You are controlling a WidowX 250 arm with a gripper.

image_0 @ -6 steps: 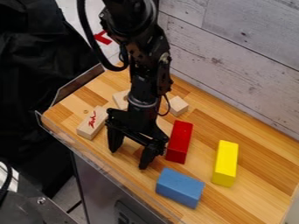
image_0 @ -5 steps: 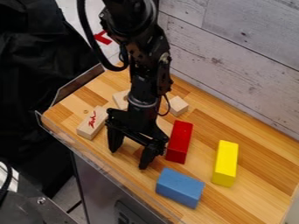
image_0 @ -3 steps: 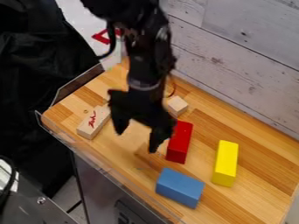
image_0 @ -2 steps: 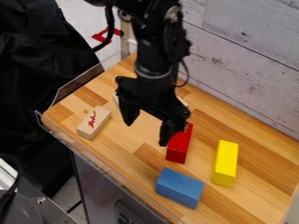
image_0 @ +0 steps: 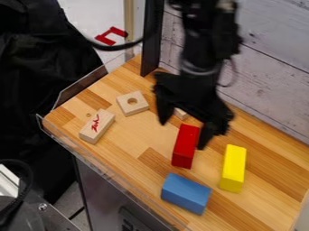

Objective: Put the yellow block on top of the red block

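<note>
Your biggest thing is the wooden tabletop (image_0: 265,180), which carries all the blocks and has a clear low rim (image_0: 84,85) along its edge at the left of the view. Beyond it, you have black cloth (image_0: 36,90) at the left and a plank wall (image_0: 271,76) at the upper right. Your arm (image_0: 205,31) comes in from the top, and its gripper (image_0: 183,135) hangs with its two fingers spread, one at the left, the other just beside the red block in the view; you can't tell from here whether that finger touches it. The blue block (image_0: 185,194) lies nearest you, its long axis slanting from upper left to lower right. To its upper right is your yellow block (image_0: 232,167), lying directly on the wood near the red block but apart from it. Its long axis runs from far to near, the far end tipped slightly to the right in the view. The red block (image_0: 186,144) lies almost parallel. Smaller still, at the left, you have a pale block with red lettering (image_0: 97,126), then a pale block with a round hole (image_0: 136,109). Smallest is a small pale block (image_0: 180,113), partly hidden behind your gripper.
</note>
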